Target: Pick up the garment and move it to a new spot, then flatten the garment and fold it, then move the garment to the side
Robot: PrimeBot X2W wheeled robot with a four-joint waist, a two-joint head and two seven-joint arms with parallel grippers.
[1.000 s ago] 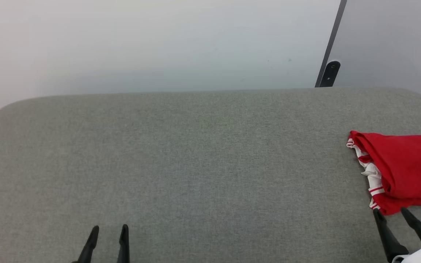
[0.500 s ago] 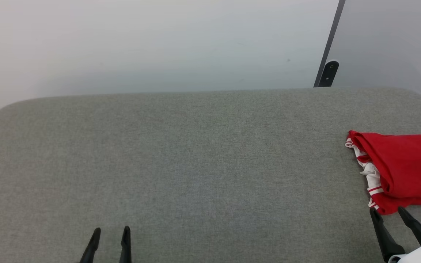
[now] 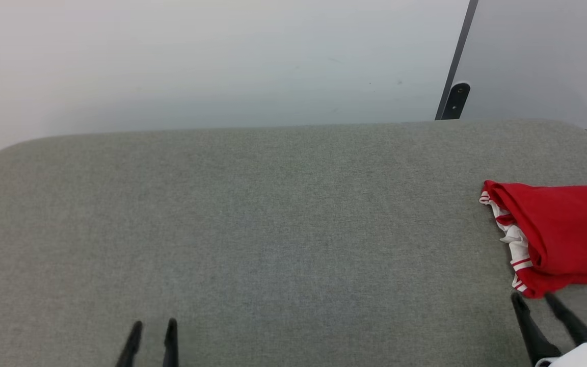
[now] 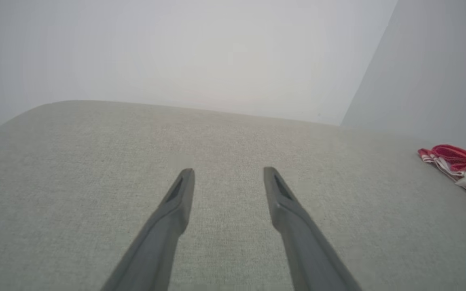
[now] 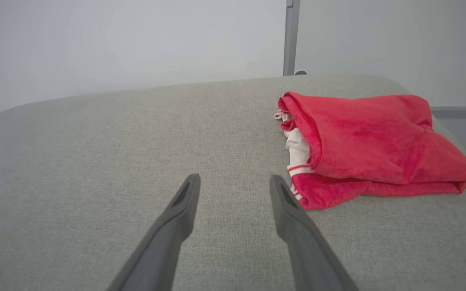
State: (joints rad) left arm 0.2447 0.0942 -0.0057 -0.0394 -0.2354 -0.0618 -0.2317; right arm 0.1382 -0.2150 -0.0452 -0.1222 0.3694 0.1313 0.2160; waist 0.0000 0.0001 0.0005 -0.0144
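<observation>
The garment (image 3: 563,234), a red T-shirt with white striped sleeve ends, lies folded in a compact bundle at the right edge of the grey cushioned surface (image 3: 273,229). It also appears as the garment (image 5: 370,141) in the right wrist view and the garment (image 4: 463,169) at the far right of the left wrist view. My right gripper (image 3: 533,298) is open just in front of the bundle's near corner, not touching it, nothing between its fingers. My left gripper (image 3: 153,324) is open over bare fabric at the lower left, far from the shirt.
A pale wall (image 3: 222,61) rises behind the surface. A dark vertical post with a bracket (image 3: 455,99) stands at the back right. The surface's rounded back corners curve away at far left and far right.
Both grippers have drawn back slightly toward the bottom of the head view, the right one also shifting a little left. The garment lies as before.
</observation>
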